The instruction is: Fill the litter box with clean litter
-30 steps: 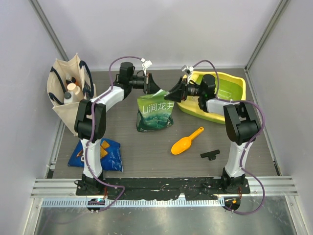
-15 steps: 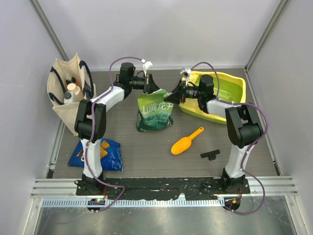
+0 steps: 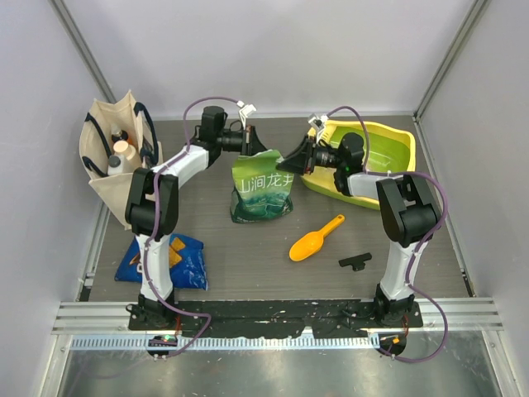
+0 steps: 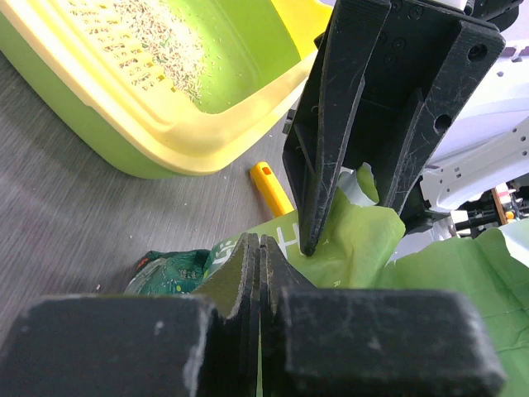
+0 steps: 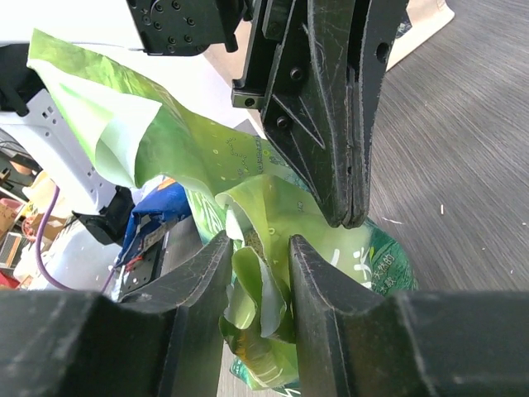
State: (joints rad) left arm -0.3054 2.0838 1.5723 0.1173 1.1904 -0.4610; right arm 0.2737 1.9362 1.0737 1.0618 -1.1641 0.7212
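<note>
My left gripper [image 3: 248, 142] is closed tight on the top edge of the green pouch [image 3: 263, 194], which stands upright on the table [image 3: 248, 265] between my two arms. My right gripper [image 5: 254, 266] comes at the same opening from the other side. Its fingers are part-way apart with a crumpled fold of the pouch between them, though from the wrist view I cannot tell whether they pinch it or only flank it.

The litter box [image 3: 382, 126] sits at the far right of the table, just behind my right wrist. A thin scatter of clean litter [image 4: 157, 41] lies over its slotted yellow grate and spills a little into the green basin.

An orange scoop [image 3: 316, 238] lies on the table in front of the pouch
</note>
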